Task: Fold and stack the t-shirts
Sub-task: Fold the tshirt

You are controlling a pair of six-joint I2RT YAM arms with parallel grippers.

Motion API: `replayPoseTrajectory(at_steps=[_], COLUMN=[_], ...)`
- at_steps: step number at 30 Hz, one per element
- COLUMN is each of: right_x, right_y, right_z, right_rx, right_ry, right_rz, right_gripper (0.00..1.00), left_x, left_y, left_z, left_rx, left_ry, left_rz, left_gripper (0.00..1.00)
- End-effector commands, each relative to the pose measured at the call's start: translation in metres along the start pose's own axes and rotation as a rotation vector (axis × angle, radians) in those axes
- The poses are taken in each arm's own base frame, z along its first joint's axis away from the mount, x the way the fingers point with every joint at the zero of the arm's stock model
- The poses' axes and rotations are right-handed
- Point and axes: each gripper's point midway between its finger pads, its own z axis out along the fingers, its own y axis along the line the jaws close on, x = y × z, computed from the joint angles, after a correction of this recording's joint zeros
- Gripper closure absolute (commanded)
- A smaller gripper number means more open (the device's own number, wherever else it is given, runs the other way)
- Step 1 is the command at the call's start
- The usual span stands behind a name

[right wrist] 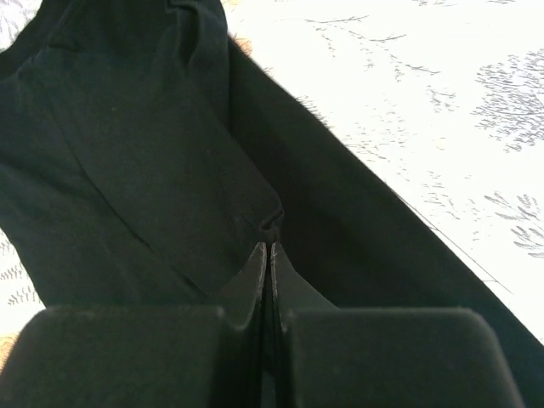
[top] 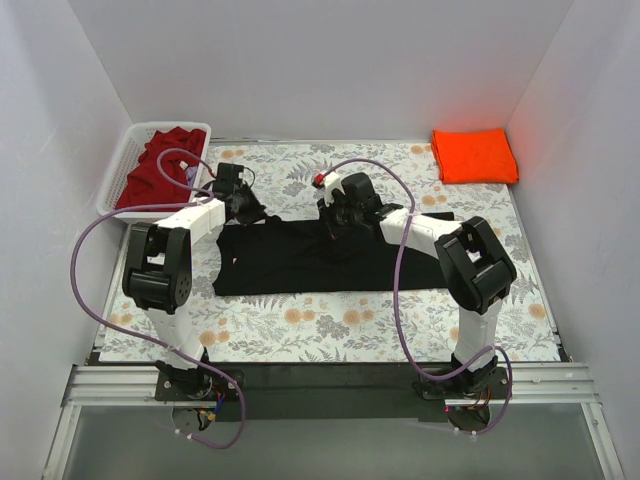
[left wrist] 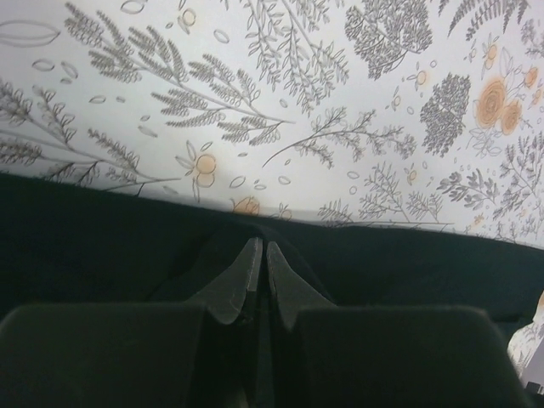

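Note:
A black t-shirt (top: 300, 265) lies spread out across the middle of the flowered table cover. My left gripper (top: 248, 210) is at its far left edge, shut on a pinch of the black cloth (left wrist: 85, 238); the left gripper (left wrist: 259, 246) has its fingers pressed together with cloth drawn up around them. My right gripper (top: 333, 228) is over the shirt's far middle edge. In the right wrist view the right gripper (right wrist: 270, 248) is shut on a small bunched fold of the black t-shirt (right wrist: 127, 153). A folded orange t-shirt (top: 474, 155) lies at the back right. A dark red t-shirt (top: 155, 172) is heaped in the basket.
The white slatted basket (top: 170, 126) stands at the back left corner, against the white wall. White walls close in the table on three sides. The flowered cover (top: 330, 330) shows bare in front of the black shirt, near the arm bases.

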Motion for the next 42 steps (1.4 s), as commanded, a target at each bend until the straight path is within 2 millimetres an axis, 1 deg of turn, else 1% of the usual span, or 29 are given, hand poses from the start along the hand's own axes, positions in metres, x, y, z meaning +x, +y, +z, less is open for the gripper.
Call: replayPoseTrajectory(at_steps=[1,3,4,5,7,8,11,12,14,15,17,18,20,23,27,28,29,31,33,34,36,39,41,42], right_x=[-0.007,-0.002,0.002,0.002,0.005,0.004,0.008,0.004,0.003,-0.003,-0.009,-0.009,-0.011,-0.013,-0.004,0.003,0.004,0.013,0.018,0.020,0.029,0.036,0.032,0.029], right_y=[0.010,0.012,0.012,0.013,0.016,0.016,0.019,0.020,0.021,0.021,0.021,0.024,0.024,0.033,0.044,0.045,0.047,0.050,0.054,0.055,0.058,0.059,0.061,0.064], right_z=[-0.004,-0.002,-0.001,-0.001,0.000,-0.001,-0.002,-0.004,-0.007,-0.010,-0.014,-0.013,-0.014,-0.016,-0.015,-0.014,-0.015,-0.014,-0.015,-0.015,-0.014,-0.016,-0.021,-0.023], right_rx=[0.005,0.025,0.033,0.042,0.064,0.071,0.098,0.112,0.126,0.141,0.163,0.161,0.169,0.158,0.139,0.137,0.133,0.124,0.115,0.112,0.101,0.096,0.091,0.081], right_ry=[-0.027,-0.014,-0.006,-0.004,0.004,0.004,0.015,0.005,0.002,-0.010,-0.021,-0.021,-0.024,-0.032,-0.014,0.000,0.000,0.017,0.025,0.030,0.048,0.061,0.051,0.045], right_rz=[-0.079,-0.093,-0.102,-0.119,-0.145,-0.163,-0.184,-0.199,-0.212,-0.223,-0.238,-0.249,-0.263,-0.276,-0.291,-0.292,-0.298,-0.300,-0.305,-0.306,-0.307,-0.294,-0.280,-0.277], right_gripper=[0.99,0.99,0.99,0.98,0.98,0.98,0.98,0.98,0.97,0.97,0.95,0.94,0.92,0.91,0.91,0.91,0.91,0.90,0.89,0.88,0.87,0.83,0.80,0.78], left_x=[-0.004,-0.003,-0.004,0.000,0.000,0.004,0.007,0.011,0.011,0.014,0.015,0.017,0.018,0.019,0.021,0.021,0.023,0.026,0.032,0.030,0.036,0.040,0.041,0.038], left_y=[-0.008,-0.005,-0.006,-0.003,-0.003,0.001,0.002,0.007,0.009,0.012,0.013,0.015,0.016,0.018,0.027,0.029,0.031,0.036,0.041,0.049,0.058,0.064,0.064,0.062], left_z=[-0.025,-0.029,-0.034,-0.035,-0.040,-0.040,-0.044,-0.044,-0.046,-0.046,-0.046,-0.046,-0.046,-0.046,-0.047,-0.048,-0.048,-0.049,-0.049,-0.049,-0.049,-0.048,-0.049,-0.052], left_rx=[0.033,0.026,0.031,0.023,0.026,0.019,0.022,0.011,0.003,-0.005,-0.005,-0.011,-0.013,-0.025,-0.068,-0.074,-0.081,-0.097,-0.111,-0.147,-0.176,-0.194,-0.193,-0.186], left_ry=[-0.041,-0.051,-0.061,-0.057,-0.064,-0.059,-0.058,-0.050,-0.053,-0.046,-0.044,-0.041,-0.038,-0.037,-0.041,-0.041,-0.039,-0.034,-0.020,-0.042,-0.035,-0.025,-0.024,-0.035], left_rz=[-0.008,-0.017,-0.021,-0.029,-0.034,-0.042,-0.045,-0.049,-0.052,-0.052,-0.053,-0.054,-0.056,-0.058,-0.068,-0.070,-0.073,-0.078,-0.089,-0.094,-0.106,-0.108,-0.102,-0.098], left_gripper=[1.00,1.00,1.00,1.00,1.00,1.00,1.00,1.00,1.00,1.00,1.00,1.00,1.00,1.00,1.00,1.00,1.00,1.00,1.00,1.00,1.00,1.00,1.00,1.00])
